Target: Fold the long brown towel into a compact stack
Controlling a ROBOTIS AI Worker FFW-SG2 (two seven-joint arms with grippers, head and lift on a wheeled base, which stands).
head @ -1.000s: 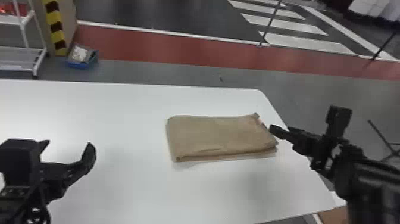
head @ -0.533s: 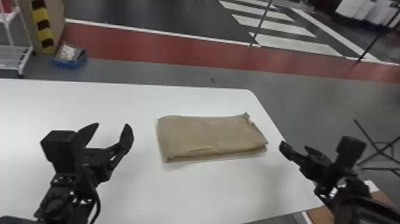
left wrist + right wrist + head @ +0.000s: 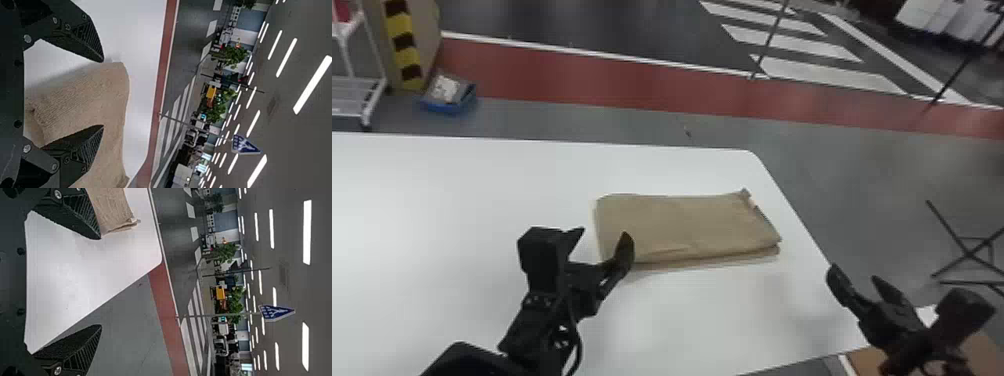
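Left gripper [image 3: 604, 232] swings in to the folded towel's [image 3: 687, 225] 8 o'clock, right gripper [image 3: 854, 273] backs off to 4, both spread and empty, towel flat on table [image 3: 482, 190], so another fold likely starts left.

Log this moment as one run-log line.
brown towel: folded, layered, on white table; left gripper: open, near towel's left end; right gripper: open, by table's right edge; grip on towel: none
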